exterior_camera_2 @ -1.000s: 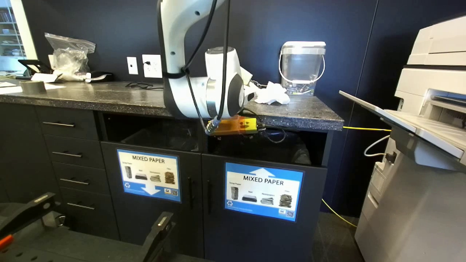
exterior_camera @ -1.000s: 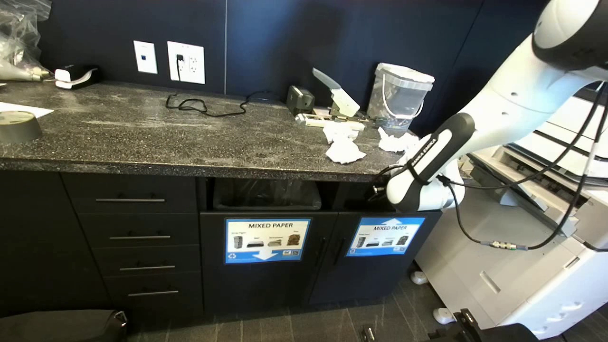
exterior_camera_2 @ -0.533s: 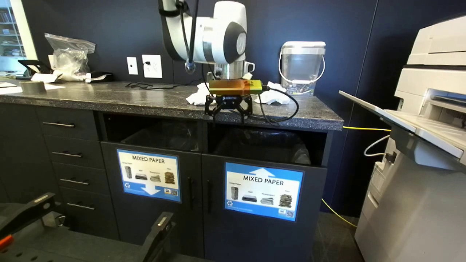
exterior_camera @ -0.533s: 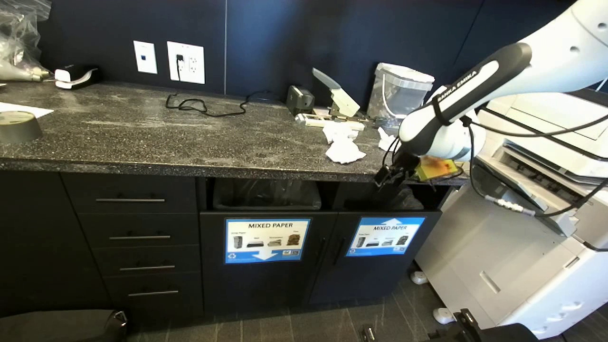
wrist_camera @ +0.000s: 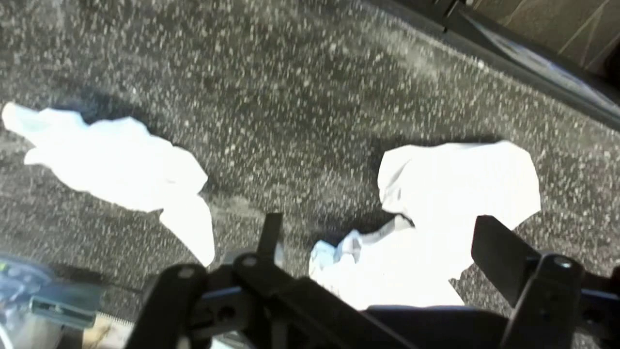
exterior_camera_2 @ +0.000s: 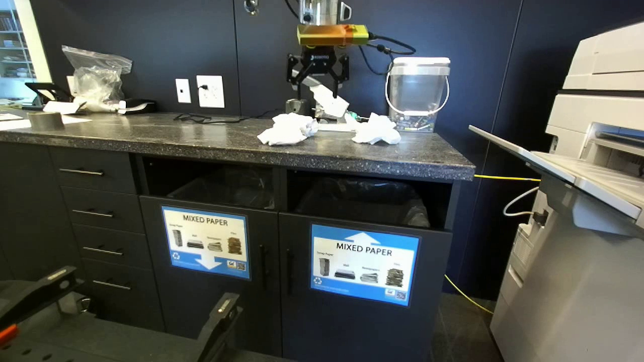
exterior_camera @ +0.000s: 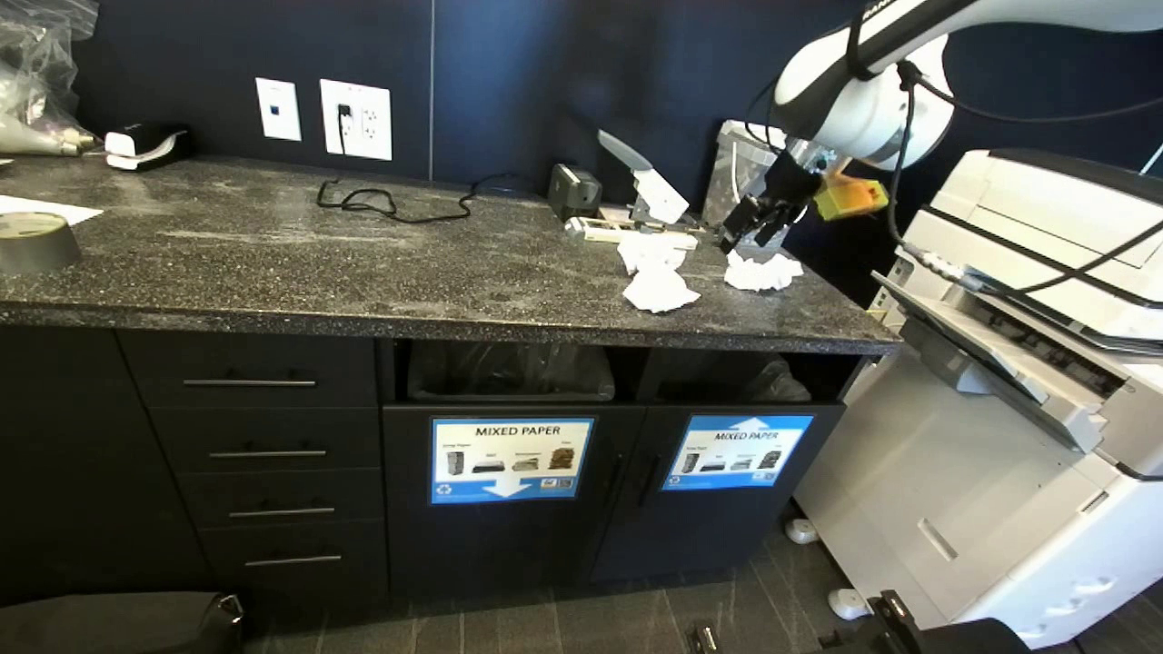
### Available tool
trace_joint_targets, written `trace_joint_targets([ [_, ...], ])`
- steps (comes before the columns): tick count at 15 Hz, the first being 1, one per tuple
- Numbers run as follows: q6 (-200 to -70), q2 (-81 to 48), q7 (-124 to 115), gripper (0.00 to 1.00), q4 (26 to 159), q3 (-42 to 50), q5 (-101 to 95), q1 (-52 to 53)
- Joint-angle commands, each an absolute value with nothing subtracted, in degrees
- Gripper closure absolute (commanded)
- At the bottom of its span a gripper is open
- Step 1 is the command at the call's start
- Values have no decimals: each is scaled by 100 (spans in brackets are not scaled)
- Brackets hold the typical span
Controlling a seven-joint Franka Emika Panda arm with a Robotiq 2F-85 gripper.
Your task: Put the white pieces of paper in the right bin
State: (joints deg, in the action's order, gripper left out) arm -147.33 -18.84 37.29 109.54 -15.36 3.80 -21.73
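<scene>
Three crumpled white pieces of paper lie on the dark speckled counter. In the wrist view one paper [wrist_camera: 121, 165] lies apart at the left, while a near paper [wrist_camera: 465, 174] and another paper [wrist_camera: 382, 266] touch or overlap; the gripper body hides the lower edge of that pair. My gripper [exterior_camera_2: 317, 95] hangs above the counter, fingers spread and nothing between them. From the wrist the touching pair shows below and between the open fingertips [wrist_camera: 494, 242]. The right bin [exterior_camera_2: 415, 215] sits under the counter, a dark liner in its opening, above a blue-bordered sign [exterior_camera_2: 365, 264].
A stapler-like tool [exterior_camera: 650, 195], a small black box [exterior_camera: 574, 189] and a lidded clear bucket [exterior_camera_2: 418, 93] stand behind the papers. Left of the right bin is a similar bin [exterior_camera: 509, 391]. A printer [exterior_camera_2: 593, 151] stands beyond the counter's right end.
The arm has risen from in front of the right bin's opening to above the counter. My gripper was open half a second ago too. The papers have not moved.
</scene>
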Motion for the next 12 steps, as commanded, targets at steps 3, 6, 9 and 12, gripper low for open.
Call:
trace_joint_targets([
  [3, -14805, -2549, 3984, 0, 9819, -1171, 588, -1345],
  [6, -14776, -2945, 4383, 0, 9419, -1262, 469, -1135],
  [9, -14660, -3263, 5203, 0, 9092, -1418, 465, -1096],
  [12, -14192, -3437, 5678, 0, 8815, -1388, 404, -1010],
])
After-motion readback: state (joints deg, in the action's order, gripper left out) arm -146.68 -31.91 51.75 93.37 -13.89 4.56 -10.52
